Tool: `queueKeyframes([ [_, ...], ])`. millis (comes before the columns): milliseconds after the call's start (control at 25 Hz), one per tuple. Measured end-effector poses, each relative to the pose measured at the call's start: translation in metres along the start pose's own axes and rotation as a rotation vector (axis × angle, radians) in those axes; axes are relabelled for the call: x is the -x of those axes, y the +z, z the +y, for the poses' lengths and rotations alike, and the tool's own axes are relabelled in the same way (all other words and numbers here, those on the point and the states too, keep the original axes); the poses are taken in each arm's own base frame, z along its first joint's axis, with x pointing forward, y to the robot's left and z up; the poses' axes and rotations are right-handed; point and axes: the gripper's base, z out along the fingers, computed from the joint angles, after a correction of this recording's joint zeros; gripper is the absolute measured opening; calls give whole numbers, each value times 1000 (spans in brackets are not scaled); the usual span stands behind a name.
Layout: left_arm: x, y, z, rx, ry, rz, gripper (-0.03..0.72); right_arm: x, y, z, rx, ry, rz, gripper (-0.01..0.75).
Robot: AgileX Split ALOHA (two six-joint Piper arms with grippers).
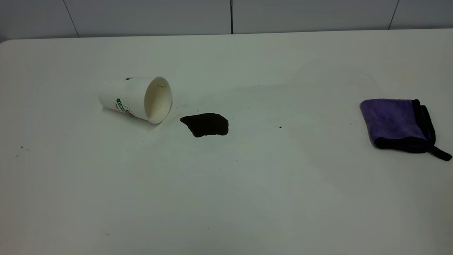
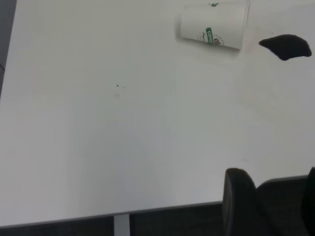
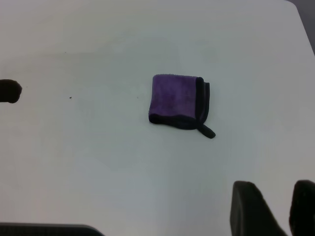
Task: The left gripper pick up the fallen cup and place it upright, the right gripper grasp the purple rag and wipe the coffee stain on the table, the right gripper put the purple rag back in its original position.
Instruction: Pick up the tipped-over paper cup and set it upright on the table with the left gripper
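Observation:
The fallen cup (image 1: 134,99) lies on its side at the left of the table (image 1: 247,198), its mouth facing the coffee stain (image 1: 206,124) just beside it. The purple rag (image 1: 396,122) lies folded at the right. Neither arm shows in the exterior view. In the left wrist view my left gripper (image 2: 274,196) is open and empty near the table's edge, far from the cup (image 2: 214,27) and the stain (image 2: 286,46). In the right wrist view my right gripper (image 3: 284,206) is open and empty, well short of the rag (image 3: 174,98). The stain (image 3: 9,91) shows at that view's edge.
A few tiny dark specks (image 1: 280,126) dot the tabletop. A grey panelled wall (image 1: 226,16) runs behind the table's far edge. The table's near edge (image 2: 118,215) shows in the left wrist view.

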Motion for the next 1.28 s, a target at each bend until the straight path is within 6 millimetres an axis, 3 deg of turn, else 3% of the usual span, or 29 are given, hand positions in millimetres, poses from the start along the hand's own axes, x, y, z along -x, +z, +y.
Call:
queueKeyframes([
  [200, 10, 3, 4, 30, -62, 25, 337, 0, 0, 0, 0, 0, 0, 239],
  [400, 66, 24, 19, 124, -60, 121, 383, 0, 0, 0, 0, 0, 0, 239],
  [600, 133, 70, 32, 156, -7, 177, 547, 0, 0, 0, 0, 0, 0, 239],
  [800, 177, 138, 34, 126, 51, 315, 658, 0, 0, 0, 0, 0, 0, 239],
  [920, 197, 183, 18, 113, 125, 380, 664, 0, 0, 0, 0, 0, 0, 239],
  [1080, 215, 247, -24, 138, 229, 448, 664, 0, 0, 0, 0, 0, 0, 239],
  [1280, 206, 321, -88, 229, 368, 520, 664, 0, 0, 0, 0, 0, 1, 239],
])
